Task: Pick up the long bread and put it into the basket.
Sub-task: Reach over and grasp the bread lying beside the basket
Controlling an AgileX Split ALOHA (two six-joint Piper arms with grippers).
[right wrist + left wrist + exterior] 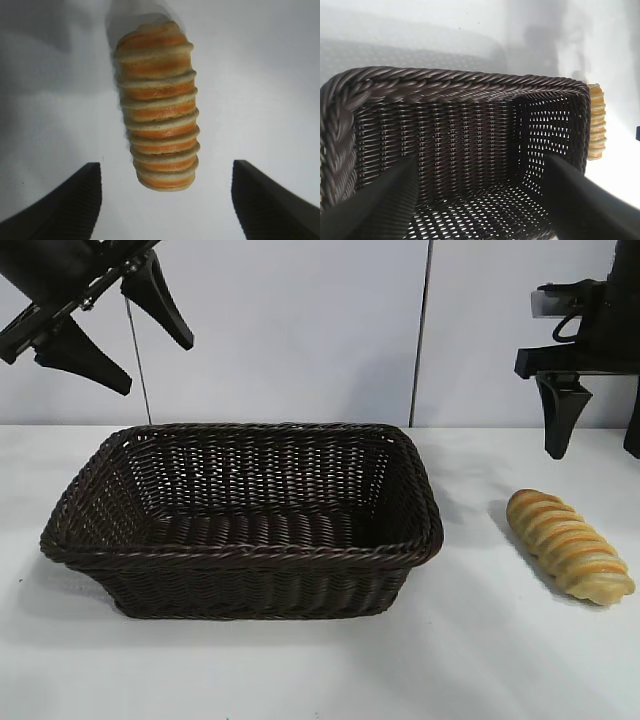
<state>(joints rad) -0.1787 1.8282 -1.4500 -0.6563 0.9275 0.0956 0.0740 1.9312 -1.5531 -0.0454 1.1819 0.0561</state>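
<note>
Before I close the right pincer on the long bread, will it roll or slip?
The long bread lies on the table, right of the basket. Its rounded body could roll sideways if nudged. The spiral ridges should give the fingers some bite, so slipping looks unlikely. The right pincer hangs open above it; the left pincer is above the basket.

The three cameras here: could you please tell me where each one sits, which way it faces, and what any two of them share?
Exterior view: outside the rig, a little above the table, facing both arms; basket in the middle, bread to its right; left gripper raised above the basket's left end, right gripper hanging above the bread.
Left wrist view: on the left arm, looking down into the basket between its own open jaws; the bread's edge shows beyond the far wall.
Right wrist view: on the right arm, looking down at the bread between its open jaws.
Shared: all three show the bread.
</note>
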